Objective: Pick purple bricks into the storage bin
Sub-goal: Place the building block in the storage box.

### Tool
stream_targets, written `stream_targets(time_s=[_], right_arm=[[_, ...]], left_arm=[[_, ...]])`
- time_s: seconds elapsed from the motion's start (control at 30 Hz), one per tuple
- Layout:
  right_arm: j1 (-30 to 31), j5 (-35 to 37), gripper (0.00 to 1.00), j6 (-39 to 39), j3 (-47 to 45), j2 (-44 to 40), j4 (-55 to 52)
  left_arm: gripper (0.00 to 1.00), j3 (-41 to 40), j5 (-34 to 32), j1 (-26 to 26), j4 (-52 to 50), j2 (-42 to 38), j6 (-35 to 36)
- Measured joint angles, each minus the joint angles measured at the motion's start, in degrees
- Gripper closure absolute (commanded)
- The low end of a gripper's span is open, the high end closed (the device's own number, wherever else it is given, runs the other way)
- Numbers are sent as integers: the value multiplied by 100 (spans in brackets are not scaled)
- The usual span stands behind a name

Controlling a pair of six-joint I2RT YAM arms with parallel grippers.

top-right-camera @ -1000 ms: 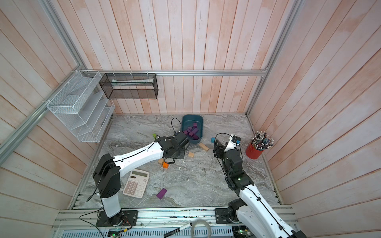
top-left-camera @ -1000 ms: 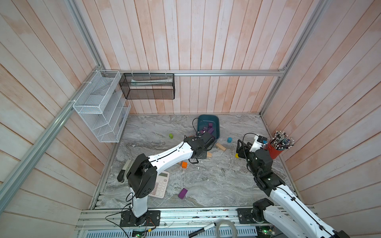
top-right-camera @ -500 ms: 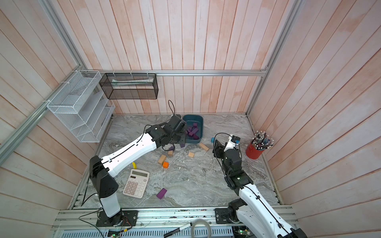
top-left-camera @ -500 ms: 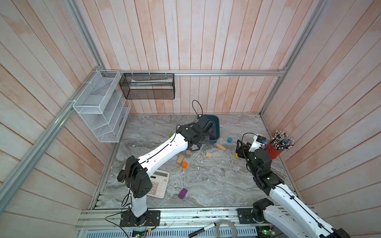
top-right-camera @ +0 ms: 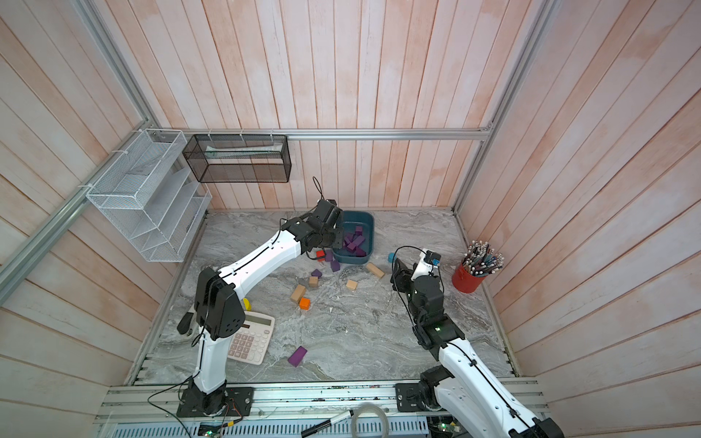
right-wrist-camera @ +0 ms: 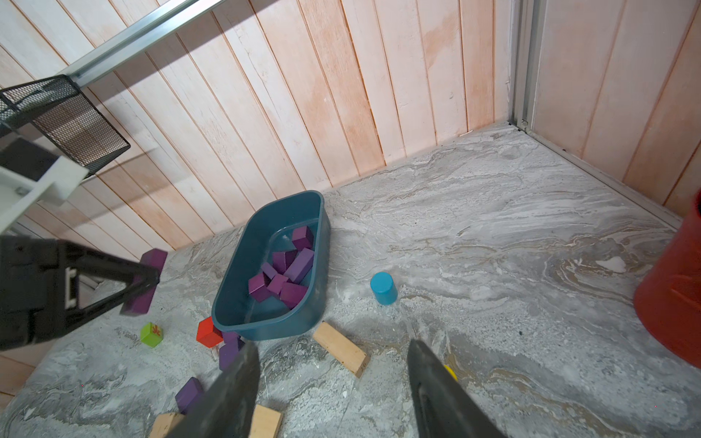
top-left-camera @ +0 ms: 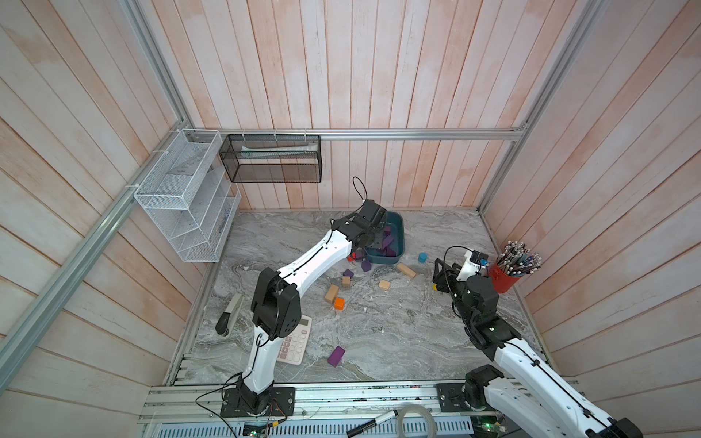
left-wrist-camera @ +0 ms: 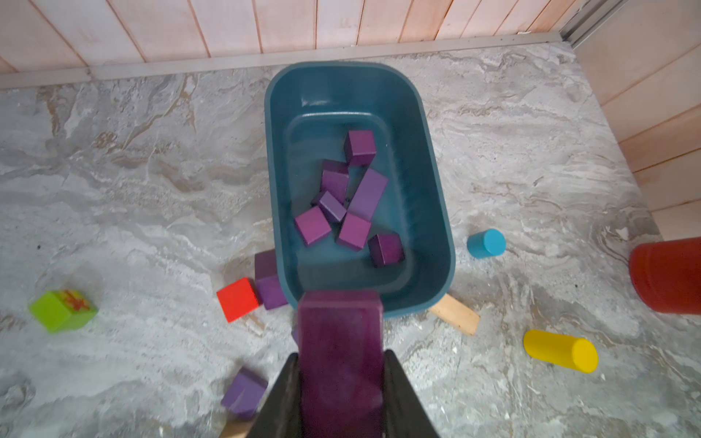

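The storage bin (left-wrist-camera: 436,182), a dark teal tub, stands near the back wall in both top views (top-left-camera: 398,227) (top-right-camera: 370,227). Several purple bricks (left-wrist-camera: 364,193) lie inside it. My left gripper (left-wrist-camera: 341,354) is shut on a long purple brick (left-wrist-camera: 339,330), held in the air just short of the bin's near rim; the right wrist view shows that brick (right-wrist-camera: 146,280) beside the bin. More purple bricks lie on the table (top-left-camera: 336,355) (top-left-camera: 366,265) (top-left-camera: 348,273). My right gripper (right-wrist-camera: 333,347) hangs open and empty at the table's right side (top-left-camera: 440,275).
A purple block (left-wrist-camera: 269,284) touches the bin's outside, with a red cube just beyond it. Nearby lie tan blocks (top-left-camera: 406,270) (top-left-camera: 384,284) (top-left-camera: 331,294), an orange cube (top-left-camera: 339,303), a blue cylinder (top-left-camera: 422,258), a yellow cylinder (left-wrist-camera: 559,350), a green cube (left-wrist-camera: 62,311). Red pencil cup (top-left-camera: 504,278), calculator (top-left-camera: 296,341), stapler (top-left-camera: 229,314).
My left arm has risen from the table in front of the bin and swung back toward the bin's left side with the purple brick. The right arm has stayed still.
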Motion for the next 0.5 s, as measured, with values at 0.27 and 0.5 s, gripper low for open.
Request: stream_targets(time_s=[0.27, 0.5], right_arm=[[0, -85, 36, -7, -221, 26, 313], [0, -170, 36, -24, -249, 168, 664]], left_arm=[[73, 1025, 63, 326, 330, 1172, 461], [73, 1751, 234, 632, 667, 2037, 922]])
